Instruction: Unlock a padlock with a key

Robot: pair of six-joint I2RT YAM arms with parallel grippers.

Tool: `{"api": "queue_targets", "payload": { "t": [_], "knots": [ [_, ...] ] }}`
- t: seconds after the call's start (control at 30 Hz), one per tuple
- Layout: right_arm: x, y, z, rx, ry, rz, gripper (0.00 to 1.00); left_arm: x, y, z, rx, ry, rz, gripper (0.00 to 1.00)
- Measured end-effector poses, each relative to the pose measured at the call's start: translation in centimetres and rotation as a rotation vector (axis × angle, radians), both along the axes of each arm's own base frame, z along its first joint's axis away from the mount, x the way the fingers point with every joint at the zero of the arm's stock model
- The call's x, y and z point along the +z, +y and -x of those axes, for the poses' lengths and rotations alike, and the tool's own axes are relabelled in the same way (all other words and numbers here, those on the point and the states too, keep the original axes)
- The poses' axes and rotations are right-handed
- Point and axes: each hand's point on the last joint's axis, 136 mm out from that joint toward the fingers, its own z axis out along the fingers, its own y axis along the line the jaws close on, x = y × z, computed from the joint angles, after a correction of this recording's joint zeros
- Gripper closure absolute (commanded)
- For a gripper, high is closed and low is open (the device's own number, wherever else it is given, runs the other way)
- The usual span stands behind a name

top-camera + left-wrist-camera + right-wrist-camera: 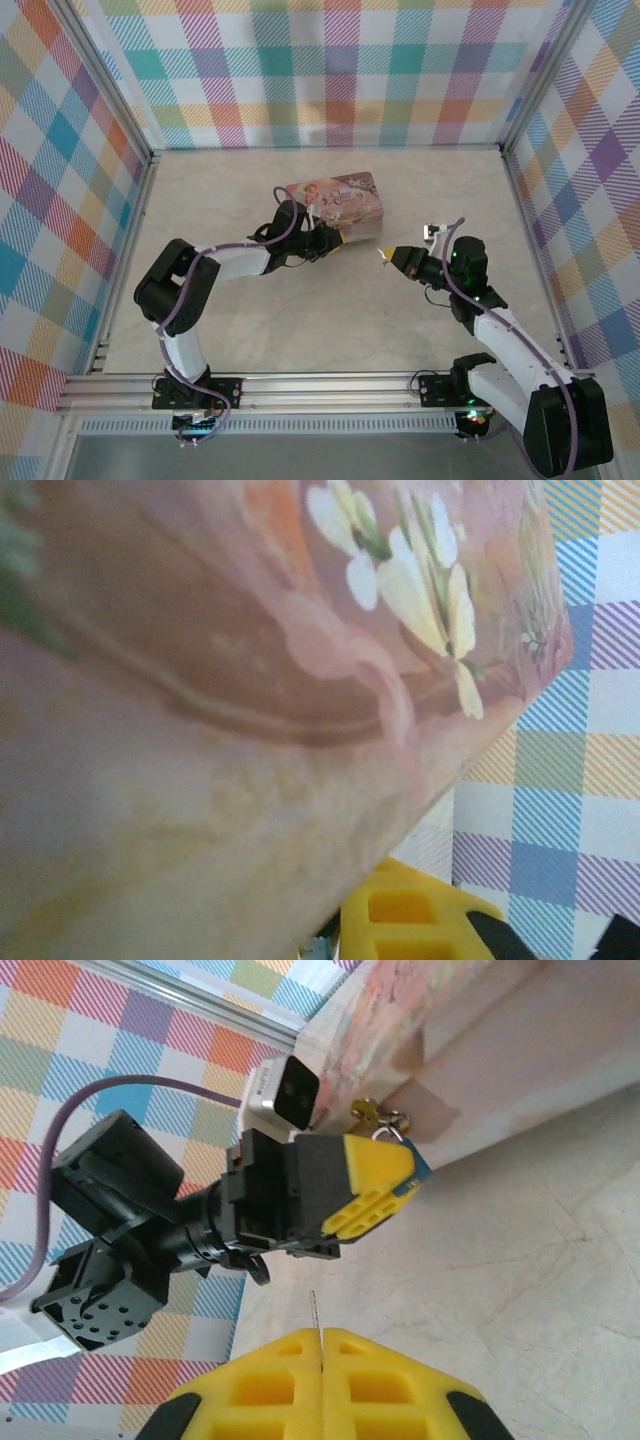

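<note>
My right gripper [322,1338] pinches the key [313,1308] edge-on; left gripper [405,1185] holds the padlock [372,1112] near the tin [500,1050].

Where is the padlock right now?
In the right wrist view, the padlock is in front of the tin box, held in the tips of the left gripper.

The padlock [372,1112] is small and brass-coloured, with a thin silvery loop at one side. It sits at the tip of the left gripper [402,1165], whose jaws are closed on it, close against the pinkish tin [520,1050]. The key [315,1310] shows edge-on as a thin metal sliver pinched in the right gripper [322,1340], apart from the padlock.
</note>
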Motion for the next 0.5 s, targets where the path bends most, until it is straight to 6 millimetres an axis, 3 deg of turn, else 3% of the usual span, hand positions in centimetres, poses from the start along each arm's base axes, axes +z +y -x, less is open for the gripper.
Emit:
{"api": "queue_targets", "payload": {
  "t": [0.33,0.5],
  "knots": [
    [-3.5,0.8,0.1,-0.022,0.093,-0.035,1.00,0.3,-0.2,0.0,0.005,0.019,0.004,0.88],
    [-4.1,1.9,-0.8,-0.020,0.114,-0.069,1.00,0.5,-0.3,0.0,0.012,0.028,0.013,0.88]
  ]
}}
